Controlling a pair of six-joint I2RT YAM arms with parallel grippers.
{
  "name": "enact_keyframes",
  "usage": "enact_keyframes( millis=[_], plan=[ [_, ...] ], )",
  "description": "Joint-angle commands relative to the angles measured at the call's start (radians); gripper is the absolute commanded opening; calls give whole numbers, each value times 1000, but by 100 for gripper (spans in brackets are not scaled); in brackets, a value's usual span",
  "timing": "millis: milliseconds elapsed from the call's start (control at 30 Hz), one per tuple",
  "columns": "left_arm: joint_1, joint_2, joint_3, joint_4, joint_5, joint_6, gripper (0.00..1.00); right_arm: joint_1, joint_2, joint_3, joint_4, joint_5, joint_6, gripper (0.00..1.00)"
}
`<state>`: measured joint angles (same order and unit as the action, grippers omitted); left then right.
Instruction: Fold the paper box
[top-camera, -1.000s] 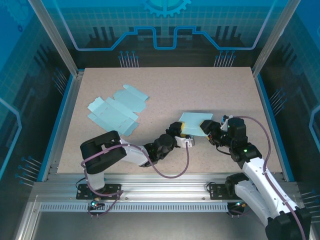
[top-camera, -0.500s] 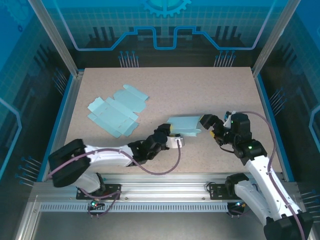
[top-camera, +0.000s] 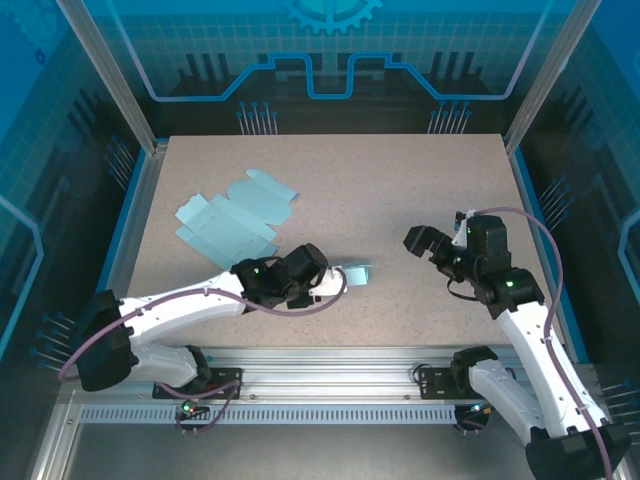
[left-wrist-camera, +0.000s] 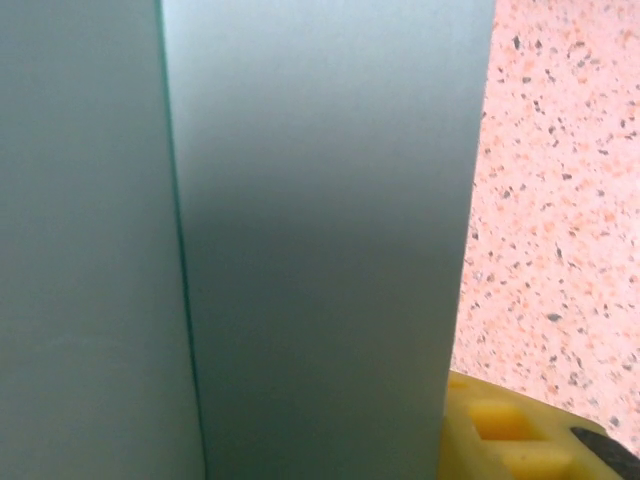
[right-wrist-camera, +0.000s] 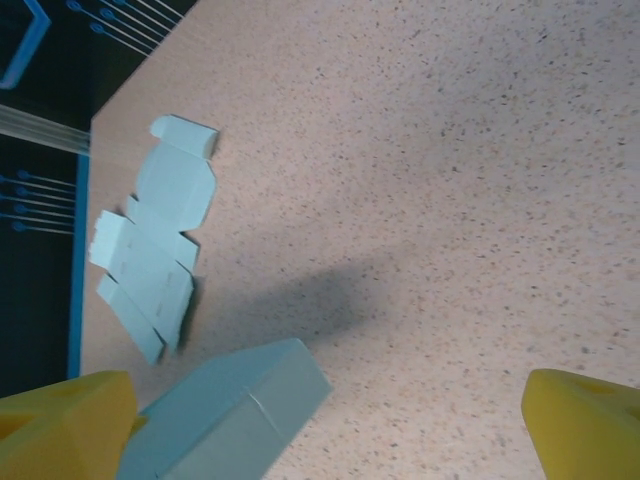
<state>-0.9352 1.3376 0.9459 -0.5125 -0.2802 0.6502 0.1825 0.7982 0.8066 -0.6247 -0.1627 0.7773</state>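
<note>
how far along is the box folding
Done: one paper box looks folded into a closed block. In hand: the left gripper holds it, while the right gripper is open and apart from it. Left: the flat blanks lie unfolded off to the side; whether the box's end flaps are tucked can't be judged.

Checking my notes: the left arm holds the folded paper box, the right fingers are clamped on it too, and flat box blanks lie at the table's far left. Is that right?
No: the right fingers stand wide open, clear of the folded paper box, as the right wrist view shows. The rest holds.
</note>
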Motion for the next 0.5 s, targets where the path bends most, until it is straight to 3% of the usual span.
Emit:
enact_keyframes(
  millis=[0, 200, 467],
  plan=[
    [47, 60, 70, -91, 110, -20, 43, -12, 5, 28, -34, -5, -111, 100],
    [131, 210, 192, -148, 245, 53, 43, 23, -3, -4, 43, -91, -238, 100],
    [209, 408, 378, -265, 334, 151, 43, 112, 40, 0, 68, -80, -379, 95]
  ],
)
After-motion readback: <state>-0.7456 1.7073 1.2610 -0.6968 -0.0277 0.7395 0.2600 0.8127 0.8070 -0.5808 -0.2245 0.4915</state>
